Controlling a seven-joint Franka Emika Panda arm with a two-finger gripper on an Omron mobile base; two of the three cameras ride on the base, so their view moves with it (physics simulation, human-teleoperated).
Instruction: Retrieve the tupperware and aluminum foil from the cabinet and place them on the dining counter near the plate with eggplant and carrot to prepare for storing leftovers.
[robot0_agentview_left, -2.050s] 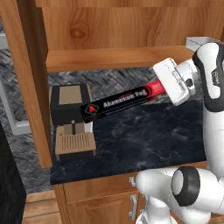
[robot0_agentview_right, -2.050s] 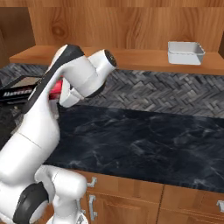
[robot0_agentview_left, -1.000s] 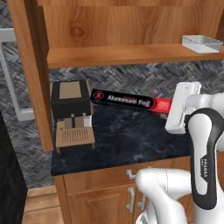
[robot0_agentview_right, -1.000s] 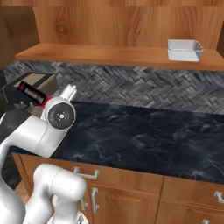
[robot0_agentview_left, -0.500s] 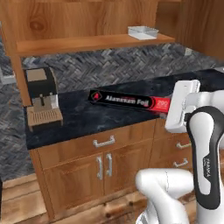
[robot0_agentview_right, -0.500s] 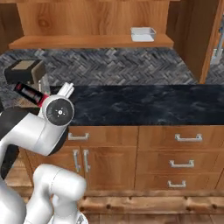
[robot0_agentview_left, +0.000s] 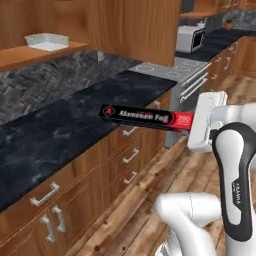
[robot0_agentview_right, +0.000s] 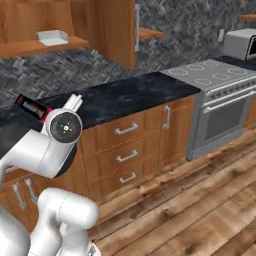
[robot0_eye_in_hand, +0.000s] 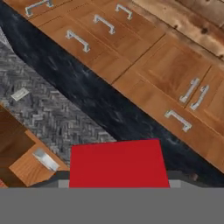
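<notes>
My gripper (robot0_agentview_left: 189, 121) is shut on the red end of the aluminum foil (robot0_agentview_left: 142, 115), a long black box with white lettering held level above the counter's front edge. The right base view shows the aluminum foil (robot0_agentview_right: 31, 107) poking out behind my white wrist. Its red end (robot0_eye_in_hand: 118, 162) sits low in the hand view. The tupperware (robot0_agentview_left: 46, 41), a shallow pale tray, lies on the cabinet (robot0_agentview_left: 30, 56) shelf, well to the left of the box. From the right base the tupperware (robot0_agentview_right: 52, 36) rests on the cabinet (robot0_agentview_right: 25, 49) plank. The dining counter and the plate with eggplant and carrot are out of view.
A narrow black marble-look counter (robot0_agentview_left: 75, 117) backed by grey herringbone tile runs over wooden drawers (robot0_agentview_right: 125, 150). A stove (robot0_agentview_right: 212, 75) and a microwave (robot0_agentview_right: 241, 42) stand to the right. Wooden floor (robot0_agentview_right: 190, 200) spreads in front.
The whole scene has swung: the cabinet and counter slid left and farther off, and the stove came into view, so the base has moved. The foil box stays in my gripper.
</notes>
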